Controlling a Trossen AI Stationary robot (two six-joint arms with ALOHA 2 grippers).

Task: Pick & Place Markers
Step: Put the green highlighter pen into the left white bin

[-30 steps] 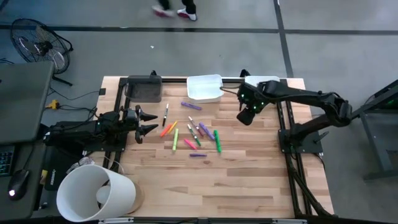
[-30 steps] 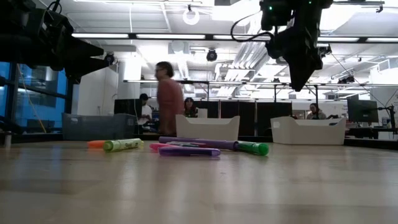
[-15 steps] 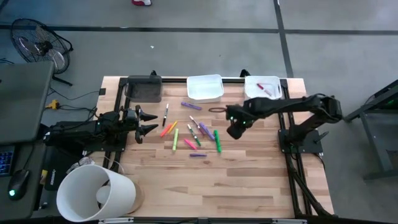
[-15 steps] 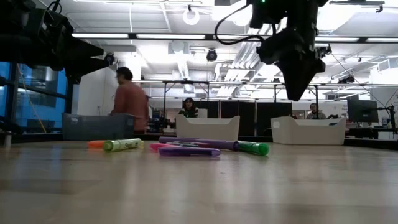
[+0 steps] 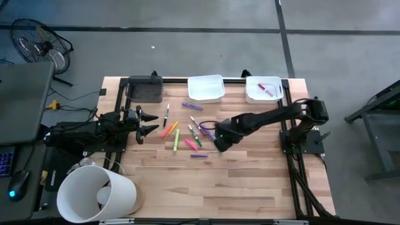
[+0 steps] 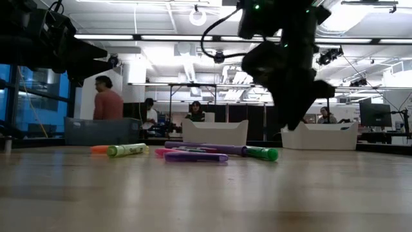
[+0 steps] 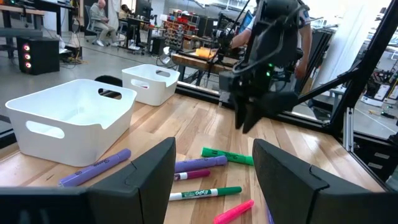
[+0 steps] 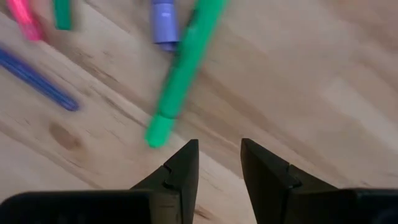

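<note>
Several markers (image 5: 187,134) in green, yellow-green, purple, pink, orange and black lie flat and scattered on the middle of the wooden table; they also show in the low view (image 6: 193,153). My right gripper (image 5: 219,144) hovers over the right side of the scatter, fingers open and pointing down. A green marker (image 8: 183,68) lies just ahead of the fingertips, untouched. My left gripper (image 5: 149,123) waits open and empty left of the markers. A red marker (image 5: 267,91) lies in the far right white tray (image 5: 250,95).
Two white trays (image 5: 206,89) stand at the far edge, with a dark grey bin (image 5: 145,89) to their left. A white bucket (image 5: 97,194) stands at the near left corner. People stand in the room behind (image 6: 106,103). Bare wood lies toward the near edge.
My right gripper has swung from beside the far white trays toward the table's left and near side, and down over the right side of the marker scatter. The markers have kept still. A person behind the table has walked left.
</note>
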